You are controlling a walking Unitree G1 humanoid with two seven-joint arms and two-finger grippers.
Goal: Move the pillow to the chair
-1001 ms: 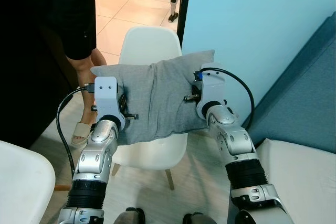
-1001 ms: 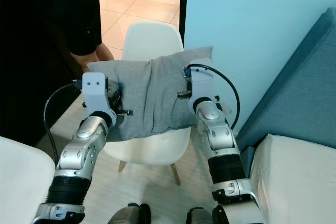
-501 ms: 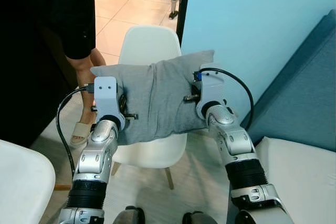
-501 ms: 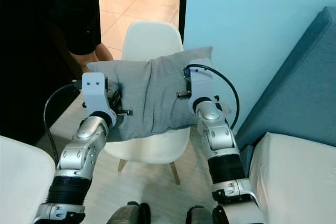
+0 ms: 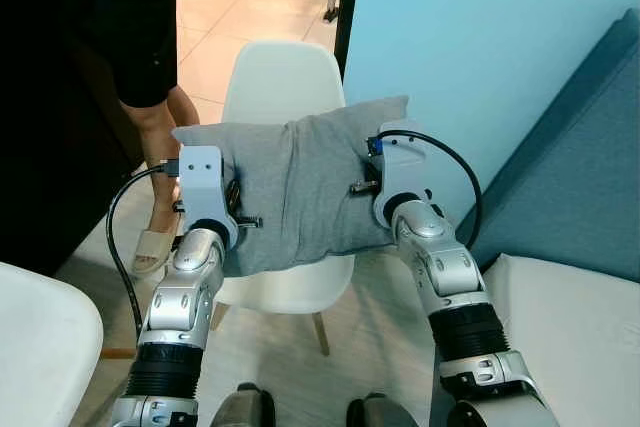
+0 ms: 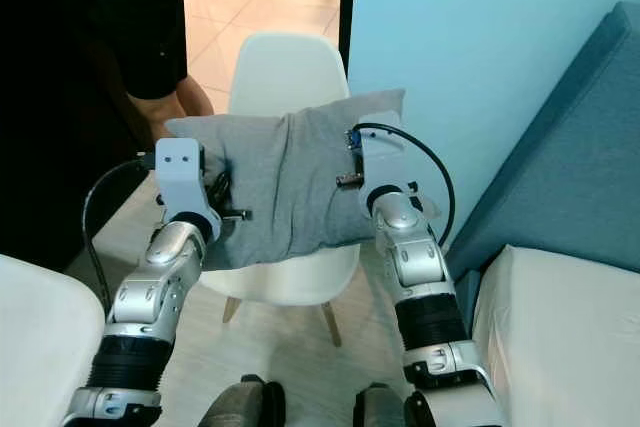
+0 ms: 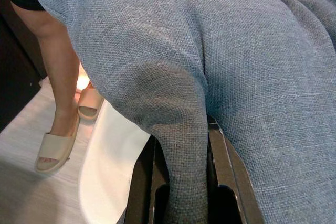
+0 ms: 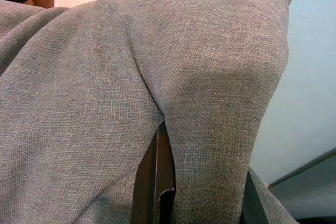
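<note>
I hold a grey fabric pillow [image 5: 295,182] stretched between both arms, in the air above the seat of a white plastic chair [image 5: 275,82]. My left gripper [image 7: 181,182] is shut on a pinched fold at the pillow's left end. At the right end my right gripper [image 8: 197,192] is shut on another fold of the pillow [image 8: 94,93]. The chair's backrest rises behind the pillow, and its seat [image 6: 290,277] shows just below the pillow's lower edge. The cloth hides most of both grippers' fingers.
A person in black shorts and beige sandals [image 5: 150,57] stands left of the chair. A light blue wall [image 5: 480,37] is close on the right, with a blue sofa [image 5: 580,177] and white cushion [image 5: 560,337] below it. A white surface [image 5: 40,347] sits at lower left.
The view has crept forward slightly, so the chair shows a little more above the pillow. The pillow stays held the same way in both grippers.
</note>
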